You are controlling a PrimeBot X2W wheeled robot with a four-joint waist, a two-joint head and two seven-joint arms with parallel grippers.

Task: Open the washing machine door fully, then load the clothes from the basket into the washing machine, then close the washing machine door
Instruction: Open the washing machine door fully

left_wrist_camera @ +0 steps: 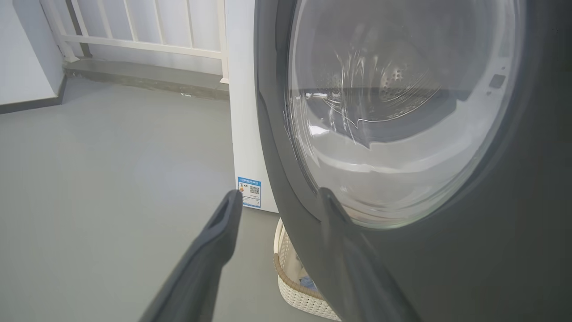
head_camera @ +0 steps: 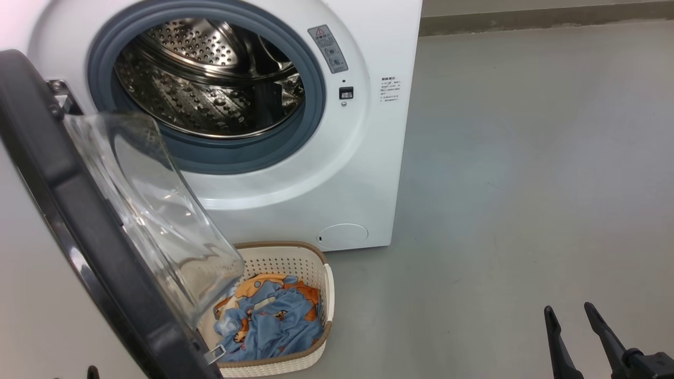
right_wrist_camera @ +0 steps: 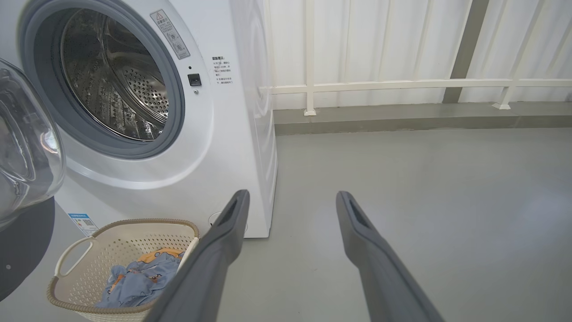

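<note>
The left gripper [left_wrist_camera: 279, 192] is hovering, jaws spread, at the rim of the washing machine door [head_camera: 58, 179], and the right gripper [head_camera: 568, 306] is idling with jaws apart. The door is hanging wide over the basket [head_camera: 316, 263] holding the clothes [head_camera: 279, 321], so the opening step is likely finishing. Loading is coming next, needing a reach into the basket, then a carry to the washing machine [head_camera: 337, 173] beyond.

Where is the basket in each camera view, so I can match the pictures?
Head view: basket at bottom, left of centre, partly behind the door glass.
Left wrist view: basket at the bottom edge, centre, peeking from under the door.
Right wrist view: basket at lower left, below the door glass.
Shared landmark: the door's bulging glass, next to the basket in every view.
</note>
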